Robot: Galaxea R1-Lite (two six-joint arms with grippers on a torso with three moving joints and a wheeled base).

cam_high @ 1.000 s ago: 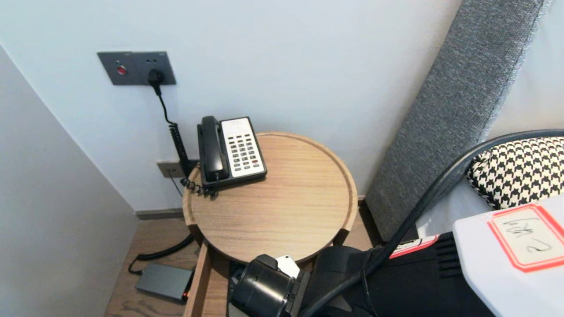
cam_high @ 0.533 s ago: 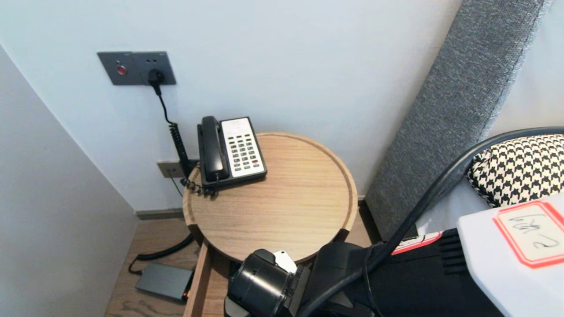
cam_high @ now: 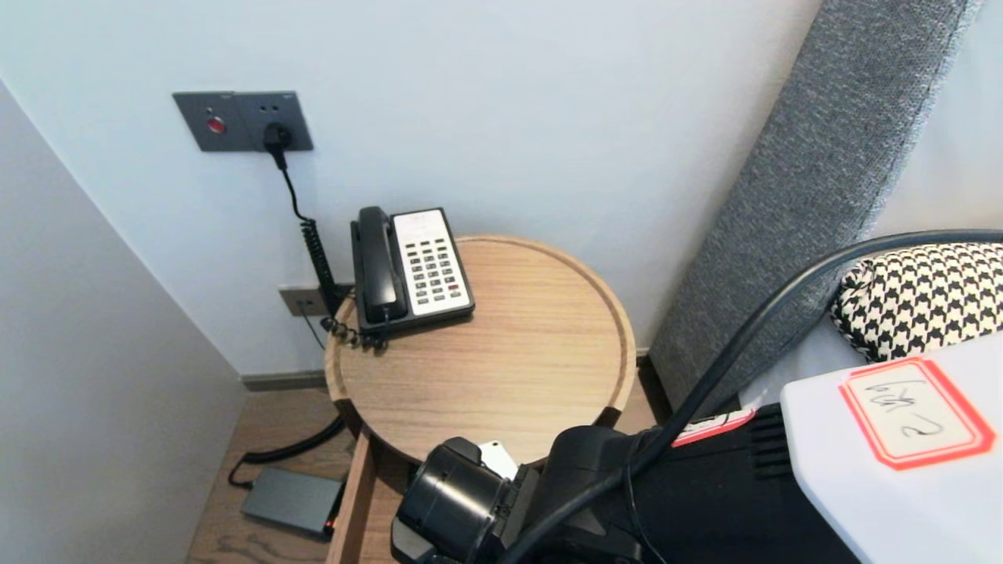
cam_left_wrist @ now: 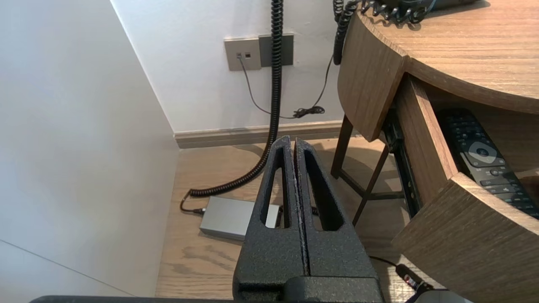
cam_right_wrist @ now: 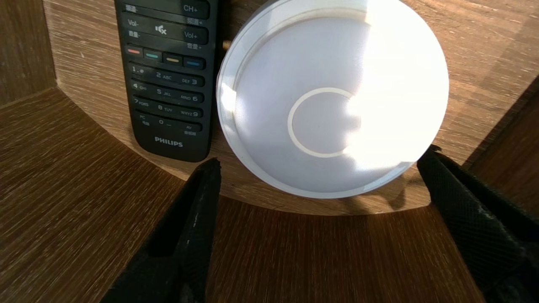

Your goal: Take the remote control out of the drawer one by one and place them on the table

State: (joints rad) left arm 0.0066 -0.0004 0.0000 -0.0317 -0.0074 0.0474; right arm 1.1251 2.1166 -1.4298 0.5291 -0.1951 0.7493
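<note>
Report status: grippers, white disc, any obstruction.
Right gripper open, flanking round white plastic disc in wooden drawer. Left gripper shut, parked. Black remote control close beside disc.

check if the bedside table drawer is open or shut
Open: the drawer is pulled out from under the round tabletop, and the Philips remote and a white round disc lie inside it.

A black right arm [cam_high: 595, 478] with a round wrist, a black cable [cam_high: 709, 380], a white cover [cam_high: 862, 501] bearing a red-bordered handwritten label [cam_high: 913, 413] and a grainy, slotted black left gripper [cam_left_wrist: 294, 141] are seen.

Even room light, glare on white disc [cam_right_wrist: 332, 105]
</note>
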